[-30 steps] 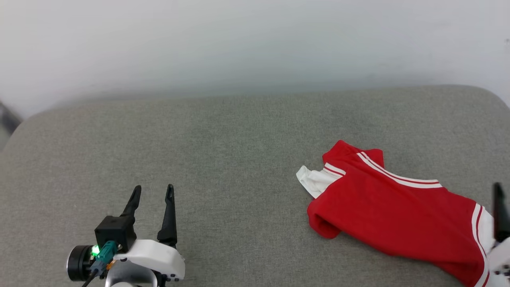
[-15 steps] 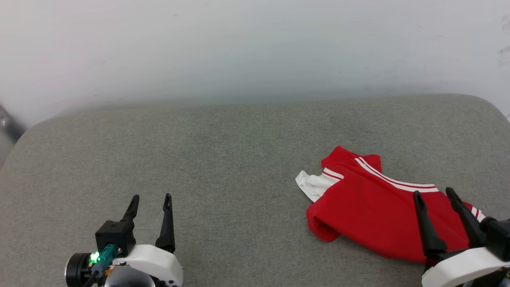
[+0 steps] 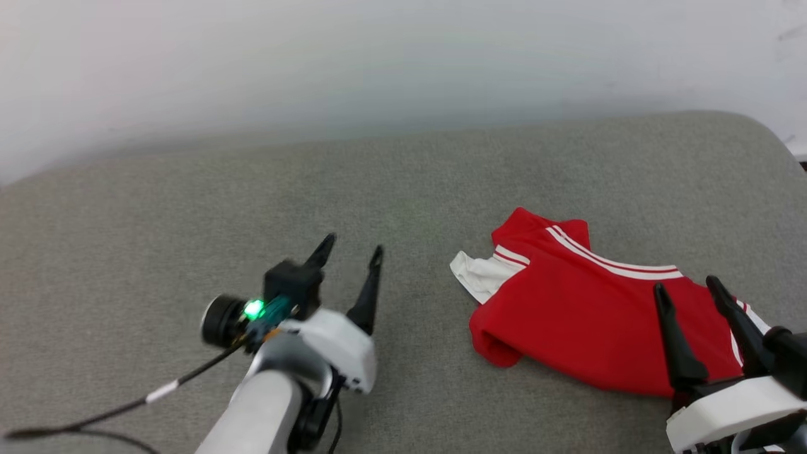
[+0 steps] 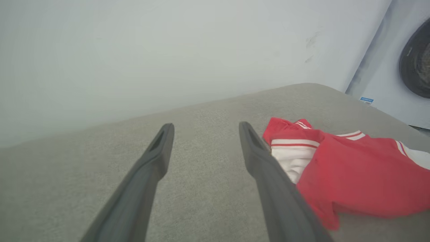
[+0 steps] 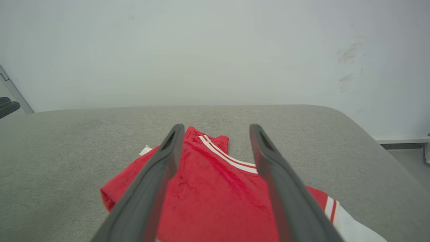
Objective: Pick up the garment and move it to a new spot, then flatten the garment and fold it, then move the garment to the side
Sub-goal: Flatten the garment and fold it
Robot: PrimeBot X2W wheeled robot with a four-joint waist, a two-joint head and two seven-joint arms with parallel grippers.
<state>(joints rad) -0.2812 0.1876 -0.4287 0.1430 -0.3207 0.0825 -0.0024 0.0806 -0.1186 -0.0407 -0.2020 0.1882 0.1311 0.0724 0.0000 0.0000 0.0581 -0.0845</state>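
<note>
Barely started: no lifting, flattening or folding yet. Shirt [image 3: 586, 315] crumpled on the right of the grey tabletop [image 3: 189, 221]. Left gripper [image 3: 353, 244] nearby, clear of it. Right gripper [image 3: 686, 285] at its near edge. Fingers [image 3: 673, 340] of both spread wide, holding nothing. Whole sequence left to do.

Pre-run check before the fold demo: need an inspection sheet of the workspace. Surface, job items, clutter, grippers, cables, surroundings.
Surface: grey fabric-covered pad, rounded corners, no stains seen.
Job's things: garment, red with white sleeves and striped trim, lying crumpled on the pad's right half, not flattened.
Clutter: nothing seen.
Grippers: left gripper open, holding nothing, over bare pad left of the garment; right gripper open, above the garment's right part, not closed on it.
Cables: dark cable with a white tag, trailing from the left wrist.
Surroundings: pale wall with scuff marks; white appliance with a dark round door beyond the pad's right end.
</note>
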